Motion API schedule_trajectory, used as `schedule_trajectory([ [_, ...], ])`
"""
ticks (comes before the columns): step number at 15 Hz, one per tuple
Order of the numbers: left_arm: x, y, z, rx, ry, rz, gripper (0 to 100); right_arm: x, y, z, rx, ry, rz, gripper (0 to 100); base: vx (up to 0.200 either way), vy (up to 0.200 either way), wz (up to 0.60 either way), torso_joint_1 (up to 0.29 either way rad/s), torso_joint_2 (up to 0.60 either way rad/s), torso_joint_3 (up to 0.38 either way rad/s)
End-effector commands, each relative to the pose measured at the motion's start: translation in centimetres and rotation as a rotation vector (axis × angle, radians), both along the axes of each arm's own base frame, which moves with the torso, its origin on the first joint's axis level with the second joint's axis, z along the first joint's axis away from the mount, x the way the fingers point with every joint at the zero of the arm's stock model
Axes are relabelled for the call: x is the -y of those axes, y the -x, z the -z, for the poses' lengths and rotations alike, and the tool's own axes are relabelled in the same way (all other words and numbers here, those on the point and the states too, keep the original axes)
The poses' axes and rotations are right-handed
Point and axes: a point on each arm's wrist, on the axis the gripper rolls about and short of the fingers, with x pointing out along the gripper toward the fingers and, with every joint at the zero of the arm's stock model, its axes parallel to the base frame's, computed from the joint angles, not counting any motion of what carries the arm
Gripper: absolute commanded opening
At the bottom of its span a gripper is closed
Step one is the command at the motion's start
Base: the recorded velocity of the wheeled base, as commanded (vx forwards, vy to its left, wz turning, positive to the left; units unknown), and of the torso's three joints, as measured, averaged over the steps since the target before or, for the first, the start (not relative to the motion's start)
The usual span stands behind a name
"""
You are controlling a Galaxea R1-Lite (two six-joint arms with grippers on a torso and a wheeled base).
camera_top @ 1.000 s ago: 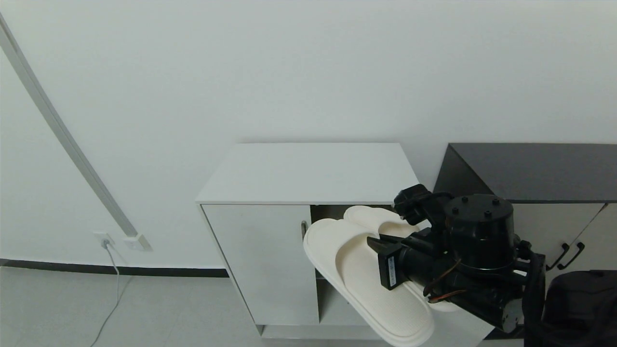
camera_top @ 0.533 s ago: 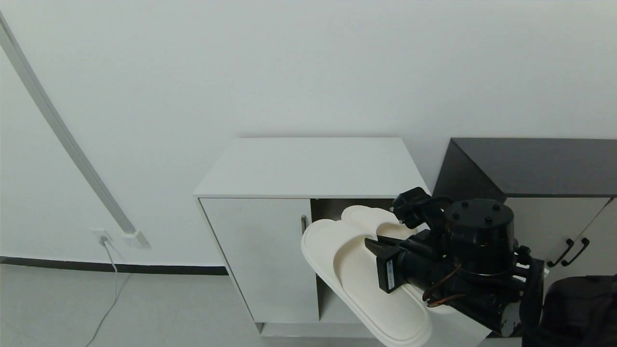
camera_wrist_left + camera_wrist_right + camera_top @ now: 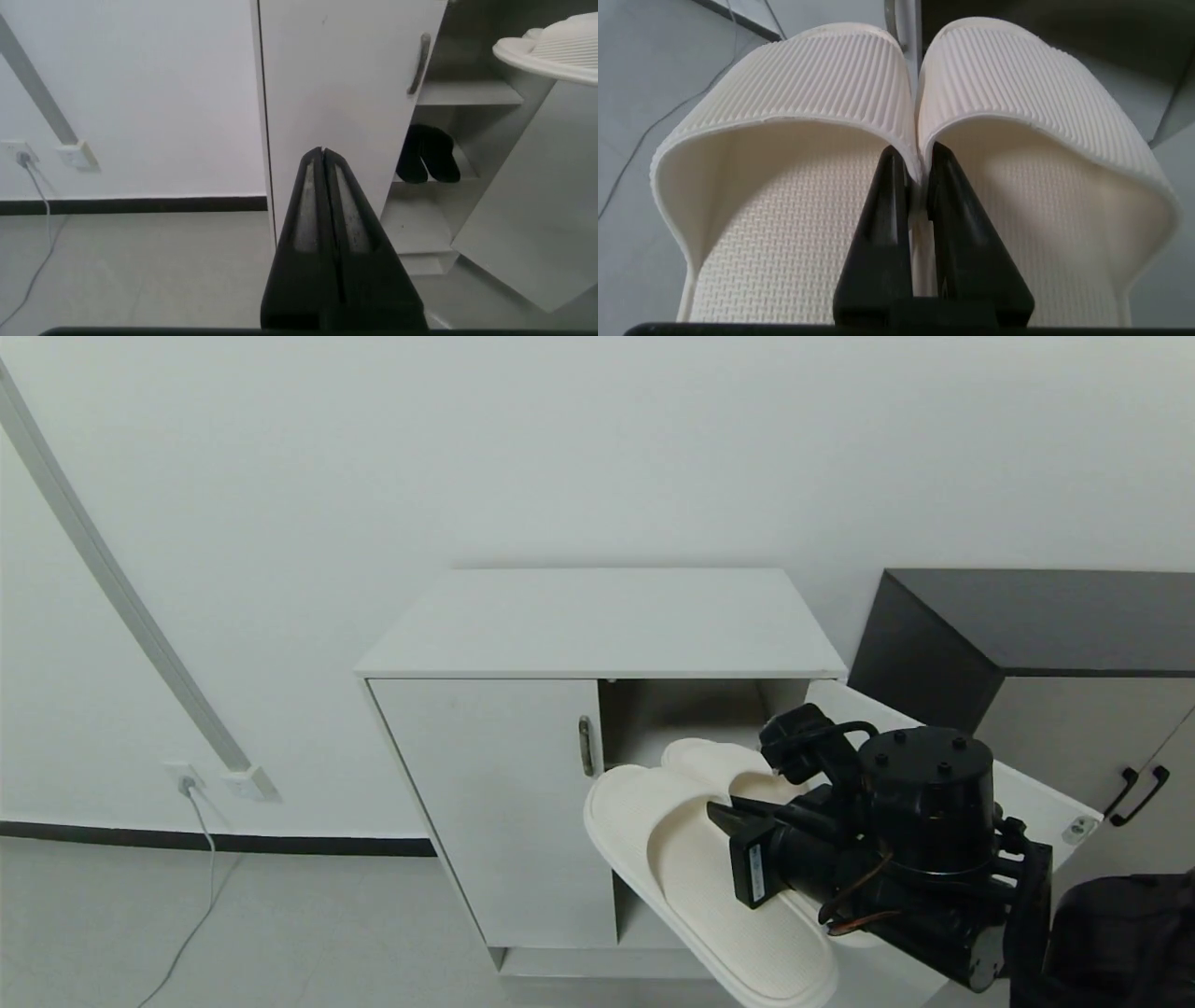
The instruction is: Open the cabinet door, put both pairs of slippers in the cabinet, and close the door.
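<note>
My right gripper is shut on a pair of white slippers, pinching their inner straps side by side. In the head view the pair hangs in front of the white cabinet, at its open right half. The cabinet's right door stands swung open; its left door with a metal handle is closed. A dark pair of slippers stands upright on a lower shelf inside. My left gripper is shut with nothing in it, low and facing the closed left door.
A dark grey cabinet with black handles stands right of the white one, close behind the open door. A wall socket with a cable sits low on the left wall. Grey floor lies open to the left.
The head camera has shifted, so the cabinet looks nearer and higher and its open right door shows. The right gripper still holds the white slippers before the opening.
</note>
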Motion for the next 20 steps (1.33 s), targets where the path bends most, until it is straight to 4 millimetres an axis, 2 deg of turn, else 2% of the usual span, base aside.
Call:
schedule_trajectory([
  [1,0.01,-0.01,-0.01,-0.001,0.0,-0.003,0,-0.02,-0.02,0.12,-0.002,0.004,0.001,0,0.0,0.0,0.0,-0.232,0.55,0.325],
  [11,0.0,-0.01,-0.01,-0.001,0.0,-0.001,0,-0.01,0.11,0.35,0.0,0.016,-0.006,0,0.0,0.0,0.0,-0.196,0.51,0.32],
  [20,0.01,-0.01,-0.01,-0.001,0.0,-0.003,0,-0.05,0.06,0.5,0.004,0.019,0.0,0,0.0,0.0,0.0,-0.128,0.47,0.34],
])
